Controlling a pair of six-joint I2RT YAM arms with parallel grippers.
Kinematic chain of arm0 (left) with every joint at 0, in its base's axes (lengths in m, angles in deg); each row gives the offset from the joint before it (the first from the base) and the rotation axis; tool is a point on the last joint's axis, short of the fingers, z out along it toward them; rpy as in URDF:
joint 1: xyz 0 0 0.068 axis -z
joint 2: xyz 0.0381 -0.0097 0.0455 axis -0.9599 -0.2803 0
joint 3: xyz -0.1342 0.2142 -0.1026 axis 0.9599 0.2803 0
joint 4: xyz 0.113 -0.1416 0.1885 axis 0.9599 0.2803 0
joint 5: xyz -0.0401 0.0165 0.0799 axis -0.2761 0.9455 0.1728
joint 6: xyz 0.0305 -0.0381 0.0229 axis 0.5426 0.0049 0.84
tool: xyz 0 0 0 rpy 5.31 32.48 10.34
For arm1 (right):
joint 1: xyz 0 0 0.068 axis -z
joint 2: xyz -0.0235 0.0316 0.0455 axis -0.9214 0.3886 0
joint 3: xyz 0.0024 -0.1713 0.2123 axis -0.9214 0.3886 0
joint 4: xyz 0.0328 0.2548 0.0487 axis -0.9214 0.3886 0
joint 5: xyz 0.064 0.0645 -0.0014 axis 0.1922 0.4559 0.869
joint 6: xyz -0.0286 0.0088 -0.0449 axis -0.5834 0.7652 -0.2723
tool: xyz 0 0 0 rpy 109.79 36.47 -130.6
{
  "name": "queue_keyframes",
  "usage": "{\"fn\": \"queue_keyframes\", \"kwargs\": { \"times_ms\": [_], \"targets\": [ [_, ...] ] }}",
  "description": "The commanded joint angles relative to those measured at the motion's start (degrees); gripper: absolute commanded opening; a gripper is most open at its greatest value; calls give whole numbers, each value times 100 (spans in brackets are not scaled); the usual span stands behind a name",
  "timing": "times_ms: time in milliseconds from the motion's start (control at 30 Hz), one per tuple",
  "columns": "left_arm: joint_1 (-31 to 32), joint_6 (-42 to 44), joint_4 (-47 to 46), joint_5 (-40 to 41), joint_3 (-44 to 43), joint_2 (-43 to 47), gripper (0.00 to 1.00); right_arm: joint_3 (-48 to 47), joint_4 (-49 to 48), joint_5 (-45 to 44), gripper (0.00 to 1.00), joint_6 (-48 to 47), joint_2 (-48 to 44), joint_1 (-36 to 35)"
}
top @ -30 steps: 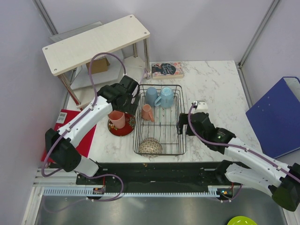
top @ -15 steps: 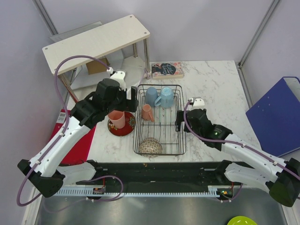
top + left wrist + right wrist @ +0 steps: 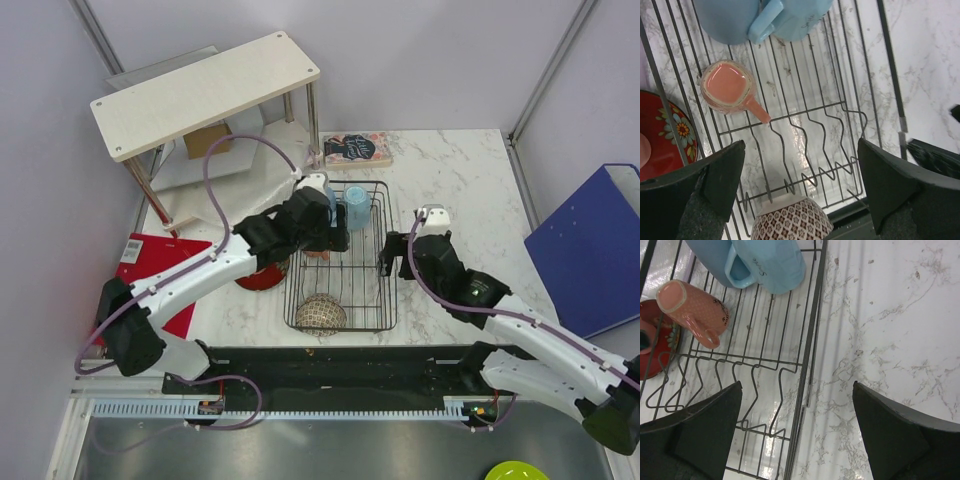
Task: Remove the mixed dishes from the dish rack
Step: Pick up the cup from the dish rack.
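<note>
Dish rack (image 3: 812, 325) holds a salmon-pink mug (image 3: 729, 86); we find the left pincer (image 3: 800, 175) released above the rack, the right pincer (image 3: 797, 425) released over its right rim.

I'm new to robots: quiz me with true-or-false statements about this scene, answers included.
The left gripper and the right gripper are both open. True.
The speckled beige-brown bowl lies outside the black wire dish rack. False: it sits inside, at the near end.
Two light blue mugs sit together at the rack's far end. True.
The dark red plate stands in the rack. False: it lies on the marble table beside it.
The left gripper holds the salmon-pink mug. False: the mug rests in the rack.
</note>
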Motion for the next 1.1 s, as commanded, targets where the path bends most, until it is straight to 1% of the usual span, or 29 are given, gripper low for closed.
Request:
{"fn": "queue_keyframes", "kwargs": {
  "times_ms": [0,133,167,300,533,667,833,967,1067],
  "targets": [
    [244,-761,-69,1487,-265,-454,99,-183,6,-308,98,-27,-533,-14],
    [244,-1192,379,2146,-555,-955,99,-236,111,-326,98,-36,-753,-14],
    [235,-1402,406,2217,-555,-999,99,-227,146,-326,98,-27,-753,-22],
    [209,-1781,424,2464,-546,-1253,97,-104,155,-274,98,52,-727,-14],
    [7,-1966,389,2201,-862,-1965,96,-69,129,-212,98,96,-709,-14],
    [-142,-2080,389,2113,-845,-2194,95,-16,138,-273,98,61,-806,-22],
    [-292,-2291,354,2060,-714,-2326,90,63,138,-265,98,87,-824,-14],
    [-327,-2291,336,2025,-678,-2449,87,72,129,-230,98,88,-736,-14],
    [-319,-2291,310,2033,-626,-2520,83,81,103,-230,98,96,-701,-14]
  ]
}}
